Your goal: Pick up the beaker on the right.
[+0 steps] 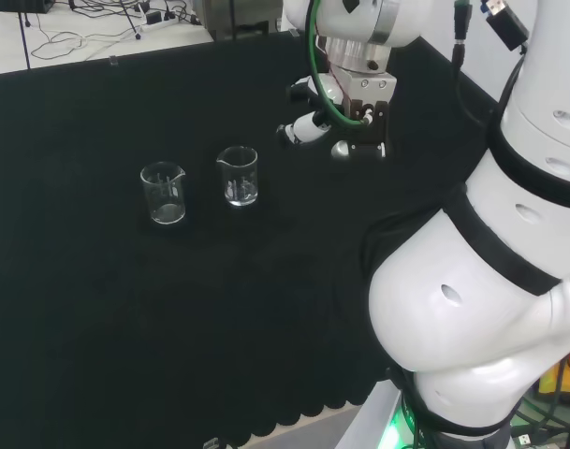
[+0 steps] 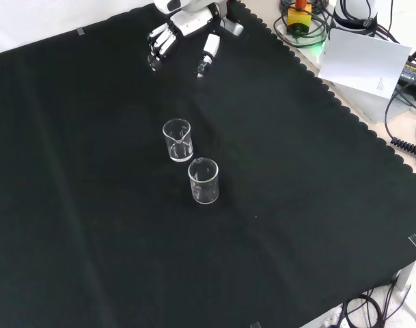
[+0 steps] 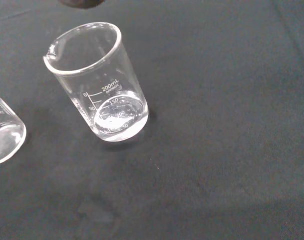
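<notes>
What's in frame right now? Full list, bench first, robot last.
Beakers: two, clear glass, upright and apart near the middle of the cloth. In the head view one stands left and one right; in the front view the right one is the farther of the two. The wrist view shows that one close up.
Cloth: one, black, covers the bench.
Cables and gear: several, off the cloth's far edge in the head view, and beside the cloth at the front view's top right.
Arm: one, white, at the head view's right.
Hand: one, black and white, fingers relaxed, holding nothing, above the cloth to the right of the beakers in the head view; at the front view's top.
</notes>
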